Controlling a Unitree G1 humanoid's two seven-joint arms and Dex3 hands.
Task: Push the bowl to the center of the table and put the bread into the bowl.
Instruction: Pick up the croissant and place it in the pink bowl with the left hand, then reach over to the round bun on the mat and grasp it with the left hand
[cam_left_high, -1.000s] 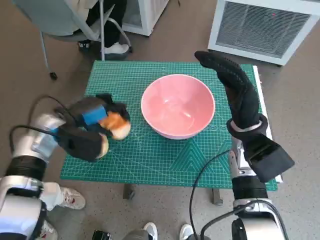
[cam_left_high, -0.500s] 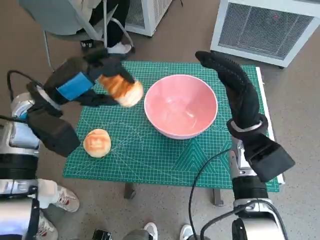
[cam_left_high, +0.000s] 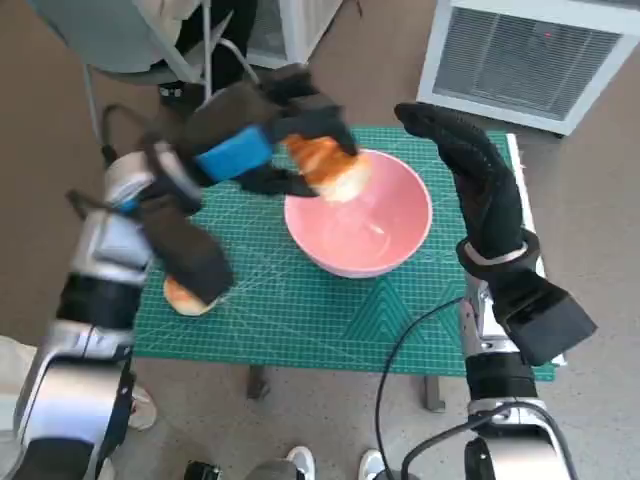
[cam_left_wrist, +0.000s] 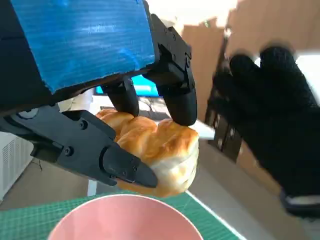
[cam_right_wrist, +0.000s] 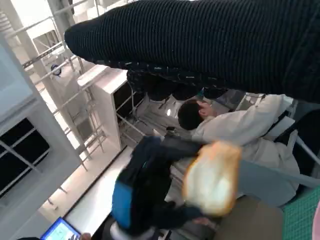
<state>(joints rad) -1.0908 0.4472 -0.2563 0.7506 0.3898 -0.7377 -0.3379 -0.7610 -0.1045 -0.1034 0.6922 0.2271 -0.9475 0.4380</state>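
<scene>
We take the pink bowl as our landmark: it sits on the green cutting mat roughly at the middle of the table, so the pushing part of the task looks done to us.

What has changed is the bread. A second ago our left hand was low on the mat, well to the bowl's left, closing on a piece of bread. Half a second ago it had lifted that piece and was just left of the bowl's rim. Now the hand holds the bread over the bowl's far-left rim, partly above the hollow. In the left wrist view the black fingers clamp the golden bread from above and below, with the bowl's pink rim directly beneath it.

A second bread roll lies on the mat well to the bowl's left, partly hidden by our left forearm; it came fully into sight only once the hand had risen.

Our right hand stands just right of the bowl, fingers spread and upright, holding nothing, and has barely moved across the three moments. That it does not touch the bowl's rim we can tell from the head view.

We judge that the carry is nearly finished: the bread needs to go a little further over the bowl's middle before the fingers let go, or it may land on the rim and roll off.
</scene>
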